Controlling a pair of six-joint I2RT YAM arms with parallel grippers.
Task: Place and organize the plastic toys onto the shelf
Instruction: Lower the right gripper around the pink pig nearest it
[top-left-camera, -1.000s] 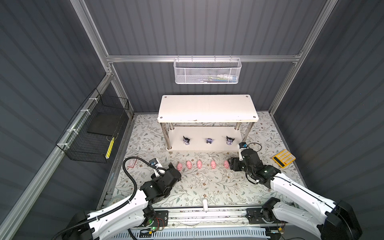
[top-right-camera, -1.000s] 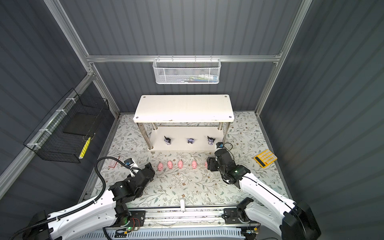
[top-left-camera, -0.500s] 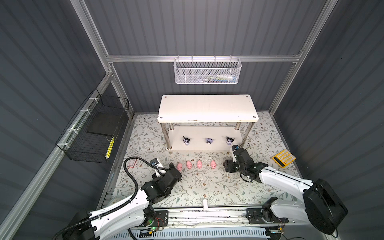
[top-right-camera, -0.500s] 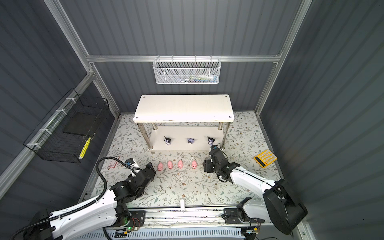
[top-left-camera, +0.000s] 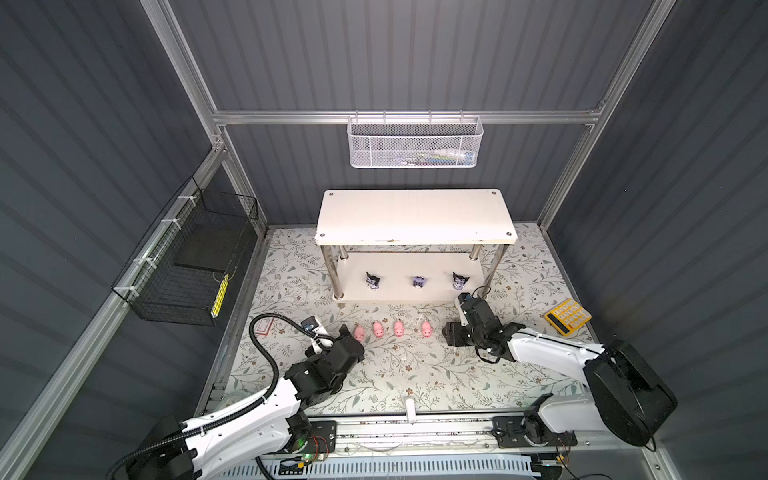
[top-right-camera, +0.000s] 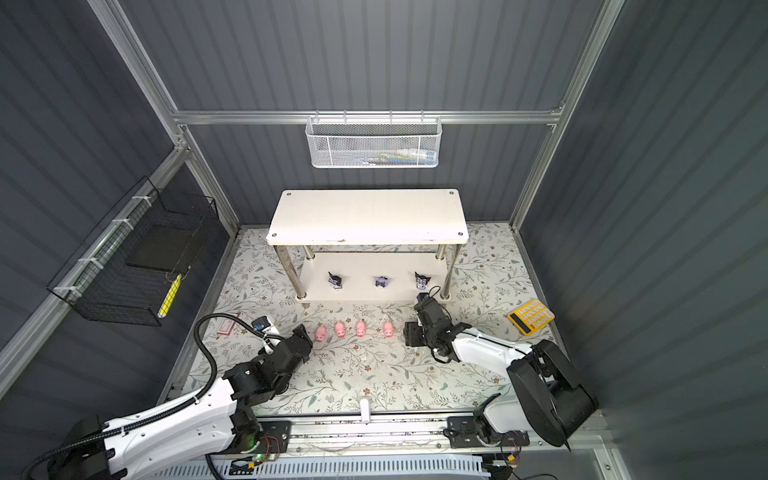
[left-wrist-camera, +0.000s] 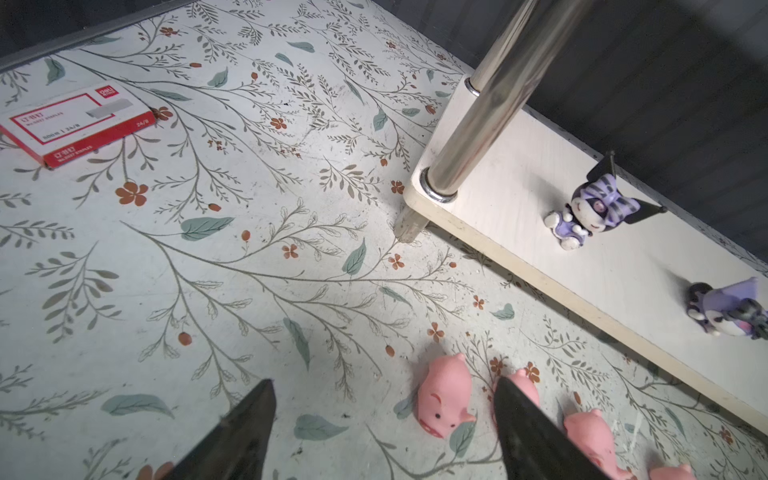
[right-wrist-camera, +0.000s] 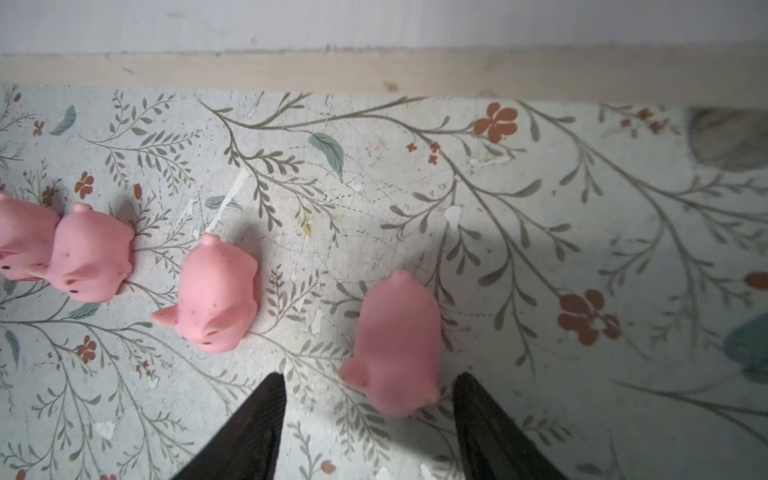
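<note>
The left gripper (left-wrist-camera: 383, 380) is hanging low over the mat (left-wrist-camera: 208, 270), jaws spread wide and holding nothing. The first pig (left-wrist-camera: 444, 399) is lying on the mat between its fingertips, closer to one finger than the other.

Going right in a top view, three more pigs (top-left-camera: 399, 328) are lying in a row on the mat, well in front of the shelf (top-left-camera: 415, 216). The shelf's lower board is carrying three eared figures (top-left-camera: 419, 281), and nothing is showing on its top board.

At the right end of the row, the right gripper (right-wrist-camera: 369, 374) is bracketing the fifth pig (right-wrist-camera: 395, 345), which both top views are hiding under the gripper. The jaws are standing apart. A clear gap is showing on one side and only a sliver on the other, so no clamp is visible.

This pig is lying on the mat straight ahead of the jaws. Its long axis is running from the gripper toward the shelf, tail nub facing the shelf and head between the fingertips. The jaws would therefore be closing across its narrow width. The right arm is plainly the nearer one.

The pig is looking plump, smooth and pink, with small pointed ears, and slightly blurred.
</note>
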